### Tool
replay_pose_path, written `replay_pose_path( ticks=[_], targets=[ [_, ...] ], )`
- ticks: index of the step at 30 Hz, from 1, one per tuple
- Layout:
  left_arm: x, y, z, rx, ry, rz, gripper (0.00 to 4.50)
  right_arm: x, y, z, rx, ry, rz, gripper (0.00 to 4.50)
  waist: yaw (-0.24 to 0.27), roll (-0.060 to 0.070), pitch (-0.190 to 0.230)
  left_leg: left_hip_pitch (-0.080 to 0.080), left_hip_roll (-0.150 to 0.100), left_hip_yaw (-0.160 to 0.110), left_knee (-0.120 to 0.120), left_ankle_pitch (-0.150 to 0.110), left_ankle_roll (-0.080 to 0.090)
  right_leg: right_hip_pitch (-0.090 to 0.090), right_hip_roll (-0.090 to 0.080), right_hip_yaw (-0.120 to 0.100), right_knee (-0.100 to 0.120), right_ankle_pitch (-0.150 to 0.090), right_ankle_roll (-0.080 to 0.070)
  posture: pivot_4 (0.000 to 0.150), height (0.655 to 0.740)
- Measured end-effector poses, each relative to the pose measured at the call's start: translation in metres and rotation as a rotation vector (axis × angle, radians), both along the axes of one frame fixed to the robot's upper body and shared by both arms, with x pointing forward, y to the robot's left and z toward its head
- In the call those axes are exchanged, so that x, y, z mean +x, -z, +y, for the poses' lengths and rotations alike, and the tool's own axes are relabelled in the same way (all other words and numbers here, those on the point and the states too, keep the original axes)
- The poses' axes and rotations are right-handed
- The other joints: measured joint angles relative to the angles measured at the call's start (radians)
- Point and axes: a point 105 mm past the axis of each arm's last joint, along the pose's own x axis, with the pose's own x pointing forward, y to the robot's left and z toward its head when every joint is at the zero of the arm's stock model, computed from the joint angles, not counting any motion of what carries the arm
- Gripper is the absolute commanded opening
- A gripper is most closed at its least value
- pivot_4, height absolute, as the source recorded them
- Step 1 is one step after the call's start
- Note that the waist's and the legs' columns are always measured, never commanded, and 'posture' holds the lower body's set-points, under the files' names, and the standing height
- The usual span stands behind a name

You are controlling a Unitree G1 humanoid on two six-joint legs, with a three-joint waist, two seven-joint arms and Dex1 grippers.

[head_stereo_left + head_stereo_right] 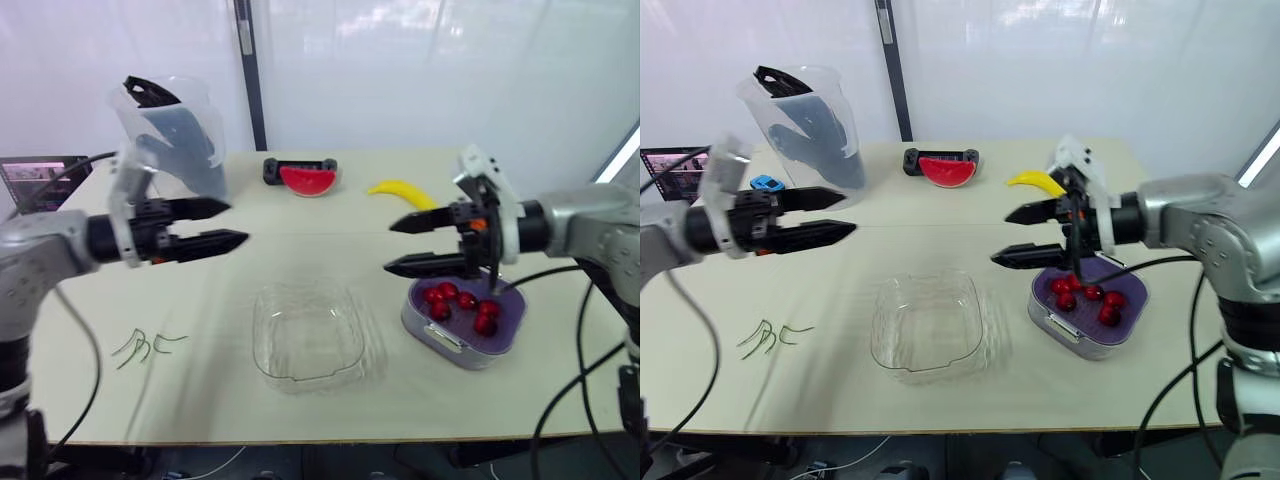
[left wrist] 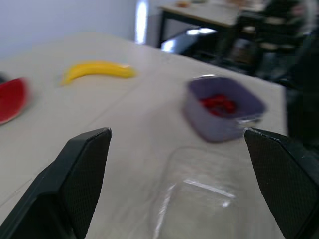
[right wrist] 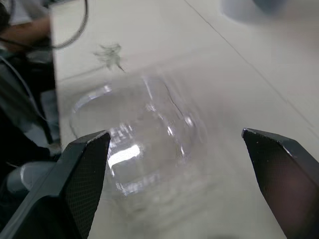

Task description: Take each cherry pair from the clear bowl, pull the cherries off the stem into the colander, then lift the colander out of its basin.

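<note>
**A:** How do the end effectors stand?

**B:** The left end effector hovers over the left half of the pale bench, its two black fingers apart and gripping nothing. The right end effector is spread and empty too, its tips just above the left edge of the purple square colander.

**A:** And the cherries?

**B:** The loose red cherries lie inside the colander, which sits in its pale basin. The clear plastic bowl stands empty between the two arms, toward the front edge.

**A:** Anything else?

**B:** Thin green stems lie at the front left. At the back are a clear plastic jug, a red watermelon slice and a yellow banana.
</note>
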Motion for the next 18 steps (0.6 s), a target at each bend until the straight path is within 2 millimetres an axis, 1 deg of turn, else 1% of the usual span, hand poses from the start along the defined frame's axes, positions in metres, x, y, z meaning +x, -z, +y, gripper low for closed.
replay_pose_path(
  ticks=[2,3,6,9,12,14,16,18],
  targets=[
    [0.002,-0.002,-0.019,-0.009,0.093,0.007,4.44,-0.009,0.012,-0.023,-0.075,0.112,0.038,4.5,0.004,0.0,0.0,0.0,0.0,-0.001,0.001,0.0,0.0,0.001,0.001,0.0,0.0,0.0,0.0,0.15,0.74],
    [0.001,-0.002,-0.023,-0.001,0.117,0.007,4.44,-0.012,0.015,-0.029,-0.095,0.146,0.049,4.5,0.001,0.0,0.0,0.0,0.0,0.0,0.001,0.0,0.0,0.001,0.001,0.0,0.0,0.0,0.0,0.15,0.74],
    [-0.002,0.001,-0.042,0.03,0.23,0.008,4.44,-0.027,0.025,-0.056,-0.175,0.275,0.095,4.5,-0.001,0.0,0.0,0.001,0.0,0.001,0.002,0.0,0.0,0.001,0.001,0.001,0.001,0.0,0.0,0.15,0.74],
    [-0.002,0.0,-0.055,0.025,0.317,0.008,4.44,-0.046,0.038,-0.078,-0.243,0.384,0.152,4.5,0.006,0.0,0.0,0.001,0.0,0.001,0.003,0.0,0.001,0.003,0.002,0.001,0.0,0.0,0.0,0.15,0.74],
    [0.004,-0.002,-0.059,-0.011,0.348,-0.003,4.44,-0.065,0.051,-0.092,-0.276,0.463,0.2,4.5,0.006,0.0,0.0,0.001,-0.001,0.001,0.004,-0.001,0.002,0.004,0.002,0.001,0.0,0.0,0.0,0.15,0.74],
    [0.009,0.006,-0.056,0.019,0.356,-0.003,4.44,-0.074,0.059,-0.101,-0.298,0.511,0.221,4.5,0.002,0.0,0.0,0.002,-0.001,0.001,0.003,-0.001,0.002,0.004,0.002,0.001,0.0,0.0,0.0,0.15,0.74],
    [0.011,0.012,-0.056,0.025,0.366,0.01,4.44,-0.078,0.061,-0.104,-0.299,0.53,0.213,4.5,0.002,0.0,0.0,0.002,0.0,0.001,0.004,-0.001,0.002,0.004,0.002,0.001,0.001,0.0,0.0,0.15,0.74],
    [0.015,0.015,-0.054,0.025,0.359,0.011,4.44,-0.078,0.054,-0.099,-0.304,0.506,0.154,4.5,0.0,0.0,0.0,0.002,0.0,0.001,0.004,-0.001,0.002,0.004,0.002,0.001,0.001,0.0,0.0,0.15,0.74]
  ],
)
